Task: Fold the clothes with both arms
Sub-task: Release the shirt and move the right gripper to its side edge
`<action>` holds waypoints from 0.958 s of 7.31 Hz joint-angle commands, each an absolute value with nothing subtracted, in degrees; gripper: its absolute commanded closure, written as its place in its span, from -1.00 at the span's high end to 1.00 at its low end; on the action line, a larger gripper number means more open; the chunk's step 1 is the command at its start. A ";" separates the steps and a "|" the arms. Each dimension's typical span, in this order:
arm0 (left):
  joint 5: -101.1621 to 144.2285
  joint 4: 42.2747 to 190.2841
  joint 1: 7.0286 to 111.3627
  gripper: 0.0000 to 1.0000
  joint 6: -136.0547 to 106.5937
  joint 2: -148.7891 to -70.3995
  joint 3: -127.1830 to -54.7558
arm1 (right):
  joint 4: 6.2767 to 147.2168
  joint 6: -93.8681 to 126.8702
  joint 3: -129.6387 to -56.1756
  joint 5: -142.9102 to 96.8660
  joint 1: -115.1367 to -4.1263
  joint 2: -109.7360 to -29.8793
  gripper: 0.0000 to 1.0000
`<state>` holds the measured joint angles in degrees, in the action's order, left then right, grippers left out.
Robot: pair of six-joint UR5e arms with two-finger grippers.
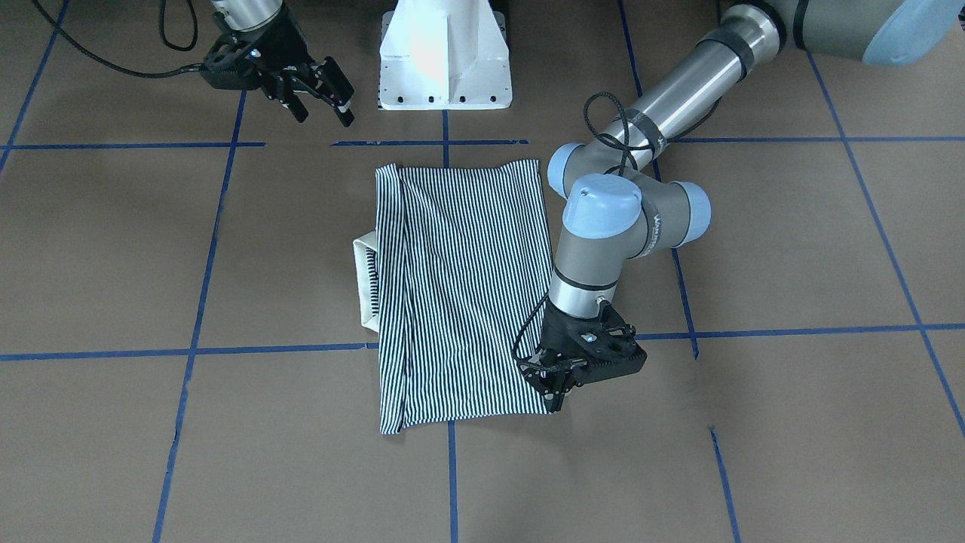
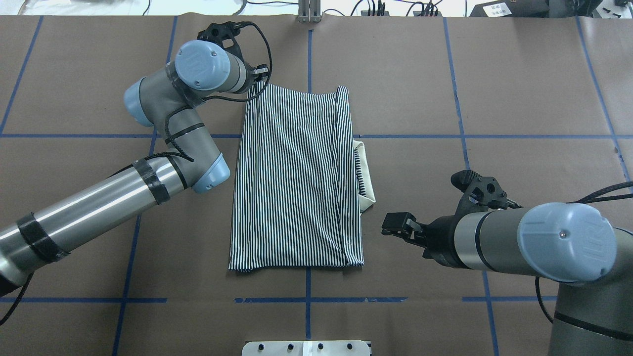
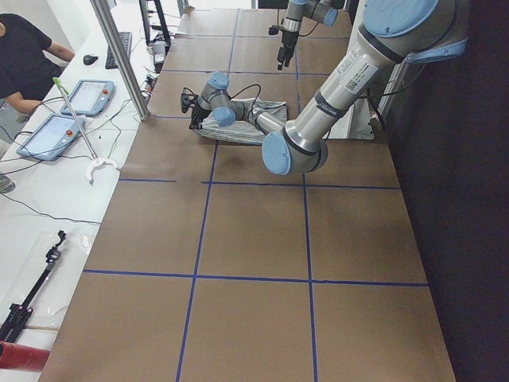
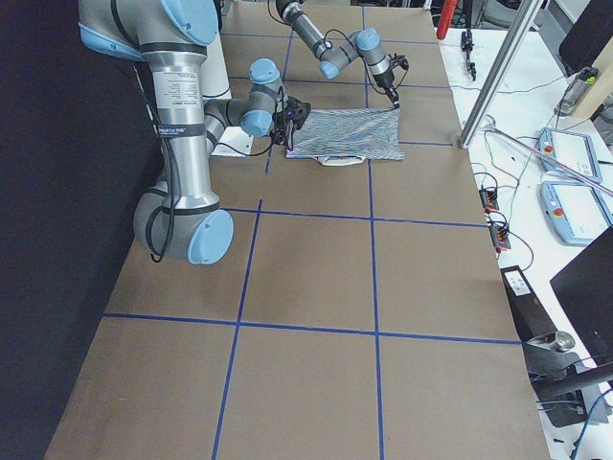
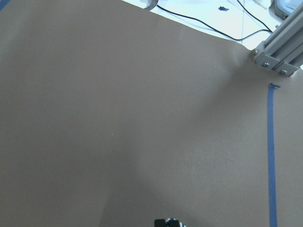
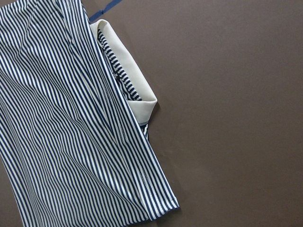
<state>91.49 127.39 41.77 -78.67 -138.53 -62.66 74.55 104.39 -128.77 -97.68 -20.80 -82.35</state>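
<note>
The shirt (image 2: 296,183) has thin navy-and-white stripes — its collar (image 2: 366,198) is plain cream. The surface (image 2: 519,99) is brown with blue lines across it. The left arm (image 2: 94,207) and the right arm (image 2: 487,237) are grey and silver, with light-blue caps.

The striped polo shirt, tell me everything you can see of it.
The shirt is soft, knit-looking fabric in thin navy-and-white stripes, folded into a rough rectangle lying flat on the brown table. Its plain cream collar pokes out of the folded edge on the robot's right. A few long creases run along that side. The left gripper is at the far left corner and seems to pinch it; the right gripper hangs clear of it.
</note>
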 commanded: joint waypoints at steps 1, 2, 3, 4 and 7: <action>89.22 128.85 42.10 0.98 -75.95 -139.83 -60.03 | 74.71 104.24 -128.41 -97.65 -21.70 -82.35 1.00; 87.56 128.85 42.27 1.00 -70.54 -140.27 -60.03 | 74.71 103.89 -127.10 -97.65 -22.14 -82.27 1.00; 88.24 128.85 43.84 1.00 -68.57 -140.27 -60.29 | 74.79 97.97 -126.22 -97.65 -22.24 -82.18 1.00; 92.59 128.50 44.81 1.00 -68.12 -140.10 -60.55 | 75.14 92.86 -125.69 -97.65 -22.58 -82.18 1.00; 102.83 119.76 46.76 1.00 -67.94 -130.72 -78.42 | 93.59 78.27 -116.75 -98.17 -22.42 -64.51 1.00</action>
